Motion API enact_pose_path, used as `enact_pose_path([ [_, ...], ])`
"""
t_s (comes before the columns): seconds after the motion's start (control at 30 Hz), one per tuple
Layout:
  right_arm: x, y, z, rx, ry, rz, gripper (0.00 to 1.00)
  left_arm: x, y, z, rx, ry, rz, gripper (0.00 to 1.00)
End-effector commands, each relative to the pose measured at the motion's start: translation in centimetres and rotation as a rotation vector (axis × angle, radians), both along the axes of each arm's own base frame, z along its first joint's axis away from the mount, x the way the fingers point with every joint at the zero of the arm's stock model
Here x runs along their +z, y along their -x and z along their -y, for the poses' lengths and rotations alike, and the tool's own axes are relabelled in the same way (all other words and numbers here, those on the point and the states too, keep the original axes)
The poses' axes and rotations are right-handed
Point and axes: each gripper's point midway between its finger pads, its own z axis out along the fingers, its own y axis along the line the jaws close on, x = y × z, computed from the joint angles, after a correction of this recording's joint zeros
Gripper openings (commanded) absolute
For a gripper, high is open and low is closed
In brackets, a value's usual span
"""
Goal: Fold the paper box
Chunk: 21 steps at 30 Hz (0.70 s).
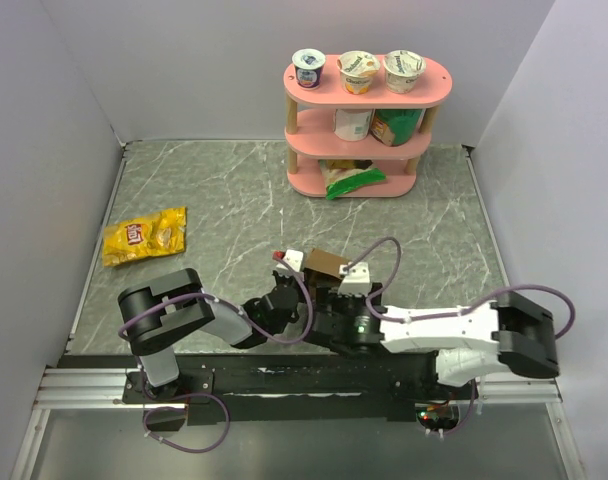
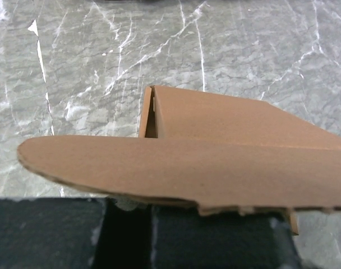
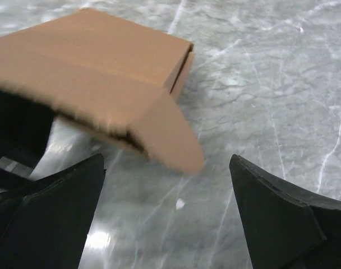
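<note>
The paper box [image 1: 325, 265] is a small brown cardboard box, partly folded, near the table's front middle. In the left wrist view its closed body [image 2: 215, 120] stands behind a long rounded flap [image 2: 176, 168]. That flap runs down into my left gripper [image 2: 128, 206], which is shut on its lower edge. My right gripper [image 3: 166, 165] stands open just in front of the box [image 3: 97, 67]. The blurred rounded flap tip [image 3: 176, 145] hangs between its dark fingers [image 3: 271, 207] and touches neither. In the top view both grippers meet at the box, the left gripper [image 1: 287, 292] and the right gripper [image 1: 329, 292].
A pink three-tier shelf [image 1: 367, 135] with yogurt cups and snack packs stands at the back. A yellow snack bag [image 1: 144, 236] lies at the left. Walls close the table [image 1: 224, 200] on three sides.
</note>
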Motion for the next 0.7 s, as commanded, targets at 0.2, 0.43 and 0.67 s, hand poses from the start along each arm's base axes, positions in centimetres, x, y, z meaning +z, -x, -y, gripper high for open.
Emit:
enact_pose_path([
  [0.2,2.9,4.7,-0.9,0.252,-0.069,0.083,1.0,-1.6,0.4,0.0,-0.01,-0.098,-0.055,0.01],
  [0.43,8.5,9.2,-0.5,0.412,-0.023,0.172,0.97,-1.6,0.6,-0.4,-0.012,-0.107,-0.045,0.01],
  [0.67,17.9,6.6,2.8,0.371,-0.129,0.362,0.89,-1.5,0.5,-0.2,-0.016,-0.114,-0.034,0.01],
])
